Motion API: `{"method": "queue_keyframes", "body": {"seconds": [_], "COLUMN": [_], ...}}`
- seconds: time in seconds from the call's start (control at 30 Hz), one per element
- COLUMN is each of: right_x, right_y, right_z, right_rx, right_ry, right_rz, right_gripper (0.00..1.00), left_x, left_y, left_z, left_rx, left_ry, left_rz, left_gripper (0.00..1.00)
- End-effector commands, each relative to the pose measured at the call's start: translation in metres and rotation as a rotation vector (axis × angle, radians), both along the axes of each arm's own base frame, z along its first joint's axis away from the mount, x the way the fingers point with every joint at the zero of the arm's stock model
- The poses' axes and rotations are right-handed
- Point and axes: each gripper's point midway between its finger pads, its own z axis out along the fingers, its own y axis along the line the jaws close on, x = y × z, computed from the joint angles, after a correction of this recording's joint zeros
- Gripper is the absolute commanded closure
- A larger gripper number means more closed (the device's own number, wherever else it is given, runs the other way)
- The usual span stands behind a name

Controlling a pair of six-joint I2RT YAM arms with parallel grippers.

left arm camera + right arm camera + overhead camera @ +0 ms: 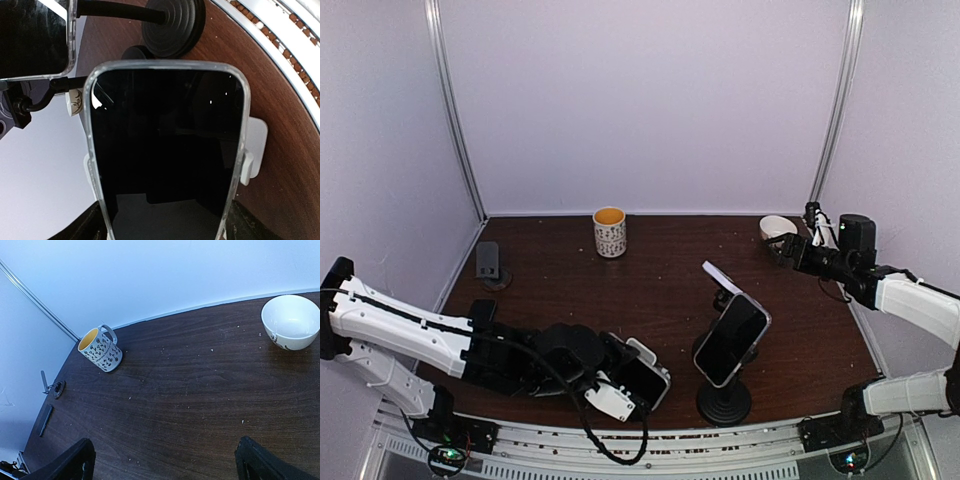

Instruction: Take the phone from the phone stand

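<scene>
As the left end effector (pixel 628 379) grips the phone (pixel 165 150) edgewise, lower it flat, clear of the stand (pixel 724 402) ahead.

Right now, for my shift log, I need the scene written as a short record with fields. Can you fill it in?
left gripper: closed on the sides of a clear-cased phone, near the front edge of the table
right gripper: open, holding nothing
second phone: propped on the black stand, right of the held one
mug: upright, at the far edge
bowl: far right corner
</scene>
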Motion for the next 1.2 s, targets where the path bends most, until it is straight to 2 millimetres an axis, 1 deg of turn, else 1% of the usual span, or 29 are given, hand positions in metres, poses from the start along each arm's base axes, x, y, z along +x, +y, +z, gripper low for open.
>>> {"method": "queue_keyframes", "body": {"seconds": [0.0,0.23,0.37,0.7,0.8,0.87,1.07,1.17], "right_x": [0.002,0.002,0.002,0.002,0.003,0.002,0.002,0.002], "right_y": [-0.003,-0.003,-0.003,-0.003,-0.003,-0.003,-0.003,-0.003], "right_z": [0.007,0.006,0.007,0.006,0.006,0.006,0.006,0.005], "right_rx": [-0.003,-0.003,-0.003,-0.002,-0.002,-0.002,-0.002,-0.002], "right_ry": [-0.024,-0.023,-0.026,-0.024,-0.024,-0.023,-0.023,-0.022], "right_rz": [-0.009,-0.01,-0.01,-0.009,-0.009,-0.01,-0.009,-0.009], "right_gripper": [0.0,0.0,0.0,0.0,0.0,0.0,0.0,0.0], "left_x": [0.008,0.006,0.004,0.012,0.012,0.012,0.02,0.019], "left_y": [-0.007,-0.005,-0.005,0.001,0.003,0.004,-0.004,-0.005], "left_z": [0.033,0.038,0.047,0.062,0.057,0.05,0.045,0.037], "left_rx": [-0.095,-0.121,-0.164,-0.227,-0.21,-0.177,-0.18,-0.156], "left_ry": [-0.052,-0.035,-0.012,0.038,0.044,0.039,0.023,0.025], "left_rz": [0.021,0.02,0.025,0.085,0.08,0.08,0.106,0.096], "left_gripper": [0.51,0.54,0.55,0.57,0.58,0.58,0.58,0.59]}}
